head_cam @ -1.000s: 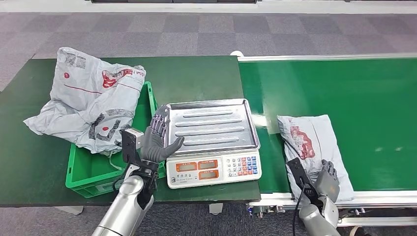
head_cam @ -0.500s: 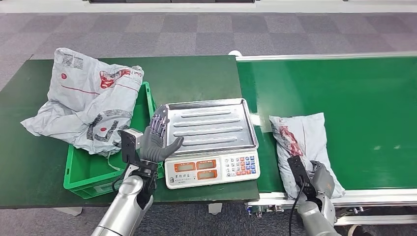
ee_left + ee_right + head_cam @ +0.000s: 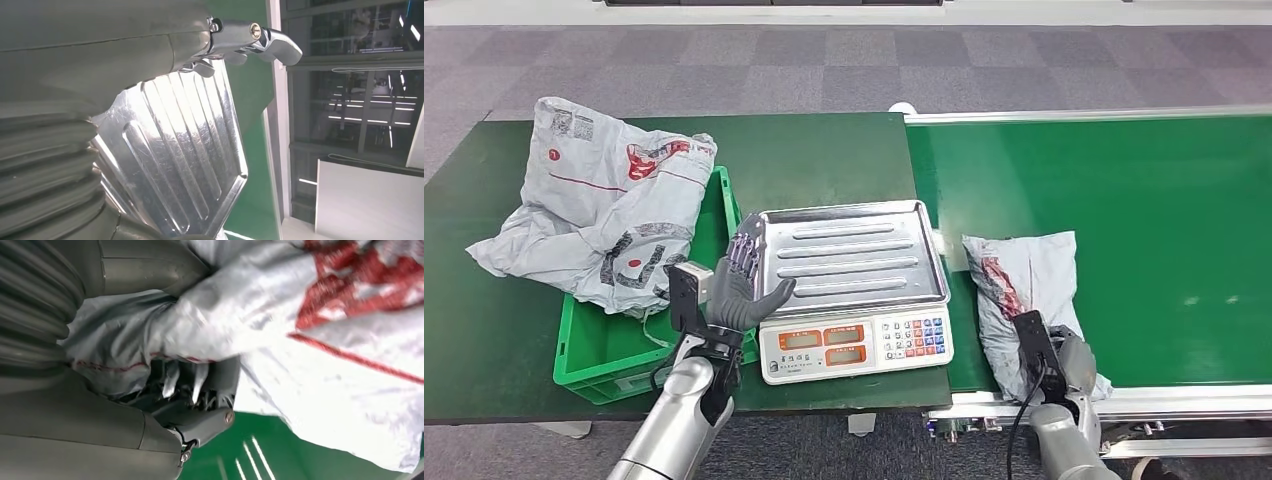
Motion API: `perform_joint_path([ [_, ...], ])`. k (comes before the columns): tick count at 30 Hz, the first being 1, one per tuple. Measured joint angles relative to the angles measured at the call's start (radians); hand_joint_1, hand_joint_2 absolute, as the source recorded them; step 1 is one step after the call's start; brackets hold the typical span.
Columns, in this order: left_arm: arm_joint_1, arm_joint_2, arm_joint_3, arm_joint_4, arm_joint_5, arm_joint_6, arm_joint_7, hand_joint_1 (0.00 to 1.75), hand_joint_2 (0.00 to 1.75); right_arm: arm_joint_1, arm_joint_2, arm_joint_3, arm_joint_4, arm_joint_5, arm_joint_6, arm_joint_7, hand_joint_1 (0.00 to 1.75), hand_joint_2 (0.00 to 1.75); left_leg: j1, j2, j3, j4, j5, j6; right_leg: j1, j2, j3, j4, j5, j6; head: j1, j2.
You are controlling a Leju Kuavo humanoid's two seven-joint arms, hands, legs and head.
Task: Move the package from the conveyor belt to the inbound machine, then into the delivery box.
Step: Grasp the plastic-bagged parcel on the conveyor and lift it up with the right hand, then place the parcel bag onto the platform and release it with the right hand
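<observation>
A: Where is the package (image 3: 1022,283) lying?
B: Lower right of the frame, on the conveyor belt (image 3: 1124,190); the right hand (image 3: 1072,362) is gripping its near end.
A: And the left hand (image 3: 742,285)?
B: Hovering spread and empty. Pickup step, I'd judge; next it needs lifting onto the scale (image 3: 852,250), centre frame.

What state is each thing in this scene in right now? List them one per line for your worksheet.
Package: lying on the conveyor belt, its near end gripped by the right hand.
Left hand: empty, fingers spread, raised beside the scale.
Scale tray: bare.
Green crate: on the table, grey bags draped over its rim.
</observation>
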Motion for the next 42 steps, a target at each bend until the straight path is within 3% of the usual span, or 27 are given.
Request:
perform_joint_path([
  [5,-0.002,0.004,0.0,0.0,-0.004,0.009,-0.005,0.0,1.75,-0.002,0.01,0.006,-0.077,-0.039,-0.015,-0.073,1.75,1.75,0.0,-0.001,-0.004,0.0,0.001,-0.001,0.0,0.0,-0.004,0.001,0.001,-0.001,0.0,0.0],
  [17,-0.006,0.014,0.0,0.002,-0.02,0.029,-0.028,0.0,1.75,-0.029,0.014,0.189,-0.444,-0.115,-0.034,0.005,1.75,1.75,0.0,-0.003,-0.009,0.0,0.002,-0.001,-0.001,-0.002,-0.009,0.002,0.001,-0.001,0.0,0.0],
  [28,-0.015,0.014,0.0,0.004,-0.022,0.029,-0.028,0.0,1.75,0.005,-0.007,0.247,-0.644,-0.142,-0.058,0.001,1.75,1.75,0.0,-0.004,-0.011,0.0,0.002,-0.001,-0.001,-0.002,-0.012,0.002,0.001,-0.001,0.0,0.0],
  [34,-0.017,0.014,0.0,0.005,-0.024,0.029,-0.028,0.0,1.75,0.033,-0.007,0.289,-0.744,-0.124,-0.02,0.022,1.75,1.75,0.0,-0.004,-0.013,0.0,0.002,-0.001,-0.001,-0.002,-0.013,0.003,0.001,-0.001,0.0,0.0],
  [38,-0.043,0.007,-0.001,0.015,-0.038,0.033,-0.028,0.0,1.75,0.026,0.02,0.405,-0.748,-0.034,0.028,0.059,1.75,1.75,0.0,-0.002,-0.014,0.0,0.003,-0.002,0.0,-0.001,-0.015,0.003,0.001,-0.002,0.0,0.0],
  [42,-0.067,0.001,-0.001,0.024,-0.04,0.047,-0.027,0.0,1.75,0.002,0.06,0.561,-0.725,-0.042,0.013,0.082,1.75,1.75,0.0,-0.003,-0.015,0.0,0.004,-0.003,0.0,-0.001,-0.017,0.005,0.001,-0.003,0.0,0.0],
])
